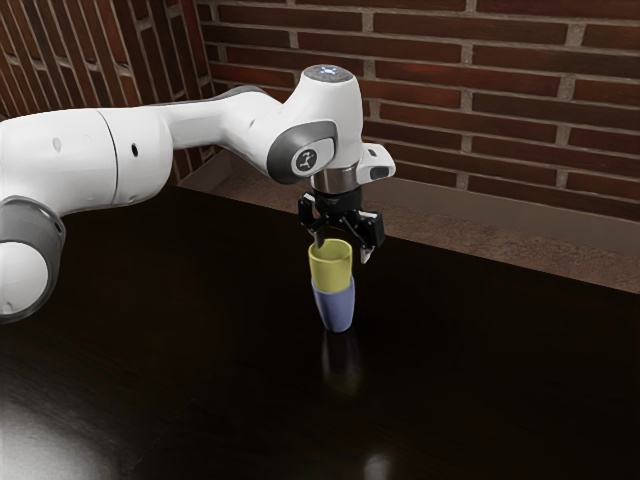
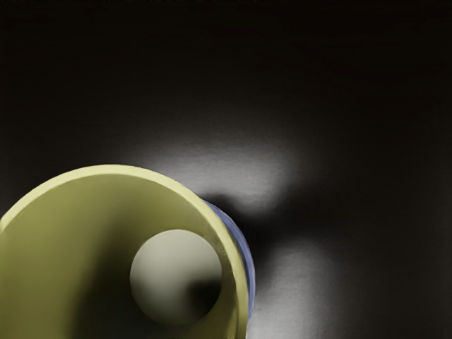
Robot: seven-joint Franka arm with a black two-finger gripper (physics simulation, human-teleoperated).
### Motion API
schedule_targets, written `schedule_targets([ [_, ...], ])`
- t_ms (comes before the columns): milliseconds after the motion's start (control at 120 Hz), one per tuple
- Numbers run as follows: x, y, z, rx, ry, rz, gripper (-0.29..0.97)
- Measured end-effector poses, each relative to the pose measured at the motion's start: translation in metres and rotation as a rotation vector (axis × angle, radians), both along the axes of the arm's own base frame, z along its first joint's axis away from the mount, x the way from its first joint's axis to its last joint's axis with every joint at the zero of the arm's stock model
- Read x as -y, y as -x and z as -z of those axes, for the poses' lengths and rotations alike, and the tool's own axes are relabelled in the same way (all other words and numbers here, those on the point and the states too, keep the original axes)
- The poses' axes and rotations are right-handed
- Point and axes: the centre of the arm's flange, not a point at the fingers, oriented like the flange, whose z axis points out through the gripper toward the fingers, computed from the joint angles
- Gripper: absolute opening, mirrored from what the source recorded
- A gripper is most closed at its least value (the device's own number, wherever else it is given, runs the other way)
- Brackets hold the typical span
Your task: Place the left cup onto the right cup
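Note:
A yellow cup [image 1: 330,266] sits upright, nested in the mouth of a blue cup [image 1: 336,309] that stands on the dark table [image 1: 480,380]. My gripper [image 1: 342,248] hangs just above the yellow cup's rim and is open. One finger reaches down at the rim's far left side, while the other stands clear to the exterior view's right of the cup. The wrist view looks straight down into the yellow cup [image 2: 85,233]. A sliver of the blue cup [image 2: 244,256] shows beside its rim.
A brick wall [image 1: 480,90] runs behind the table, with a brown ledge [image 1: 500,235] along its foot. The dark glossy tabletop stretches all around the stacked cups.

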Motion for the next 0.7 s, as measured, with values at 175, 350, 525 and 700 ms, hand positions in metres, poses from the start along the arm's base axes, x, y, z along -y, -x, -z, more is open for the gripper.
schedule_targets([
  [175,0.000,0.000,0.000,0.000,0.000,0.001,0.68],
  [350,0.000,0.000,0.000,0.000,0.000,0.002,0.68],
  [525,0.000,0.002,-0.011,0.013,0.000,0.002,0.68],
  [700,0.000,0.006,-0.031,0.033,-0.004,0.003,0.68],
])
